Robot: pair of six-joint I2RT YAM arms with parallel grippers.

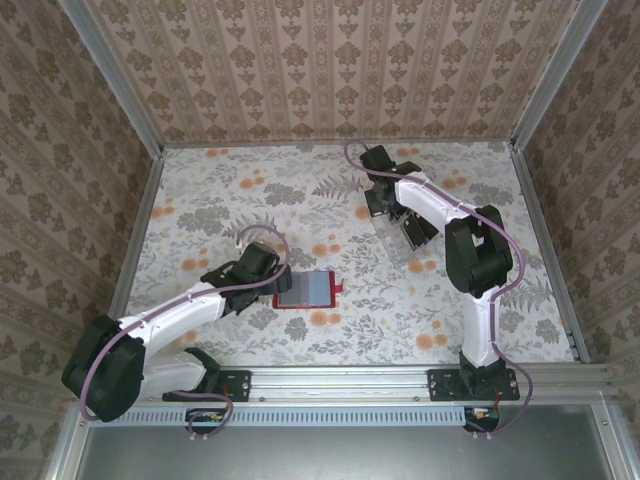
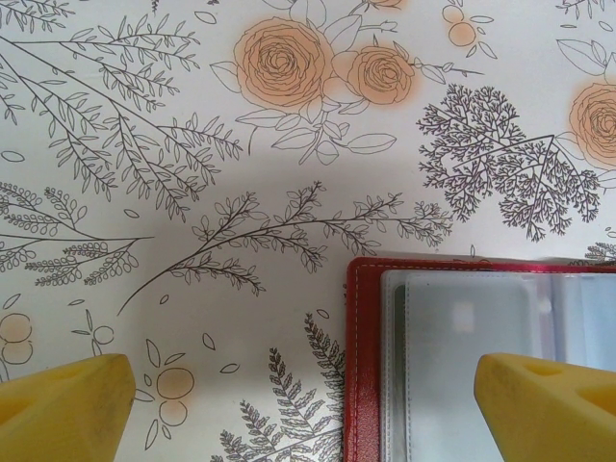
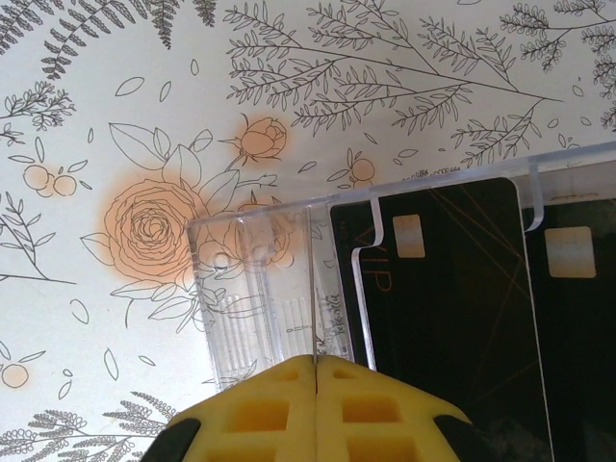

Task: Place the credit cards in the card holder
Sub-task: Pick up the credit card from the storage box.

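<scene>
Currently I see the small red leather-like folding card holder (image 1: 308, 289) lying open mid-table. My left gripper (image 1: 268, 267) sits at its ten o'clock, jaws wide apart over its edge. Toward two o'clock, flat black rectangular credit cards (image 3: 452, 289) sit in a clear plastic tray (image 3: 250, 289). My right gripper (image 3: 316, 385) has its jaws pressed together at the tray's wall.

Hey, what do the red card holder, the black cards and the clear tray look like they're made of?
The card holder looks like matte red leather or imitation, with stitching along its edge; its inner sleeves look like glossy clear plastic. The credit cards seem smooth black plastic, with fine gold lines. The tray is clear rigid plastic, probably acrylic: the table print shows through.
</scene>
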